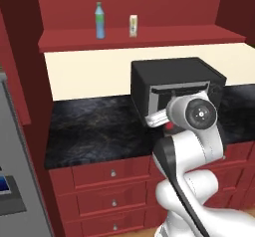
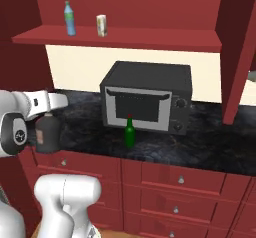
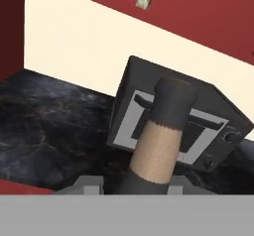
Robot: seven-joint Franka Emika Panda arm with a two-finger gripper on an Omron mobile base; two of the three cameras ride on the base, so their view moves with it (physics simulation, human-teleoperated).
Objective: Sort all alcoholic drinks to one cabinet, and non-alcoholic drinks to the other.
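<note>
1. Squat dark bottle is held in the pincer, off the desk; the pincer is at its base in the hand view, the neck with its pale label rising up the middle of that view.
2. Pincer fingers mostly hidden by the bottle; cannot tell if clamped on it or apart.
3. Slim green bottle with red cap stands upright on the desk, just in front of the black microwave, to the right of the dark bottle.
4. Clear-blue bottle and white-and-yellow carton stand near each other on the red shelf above, well apart from the pincer.
</note>
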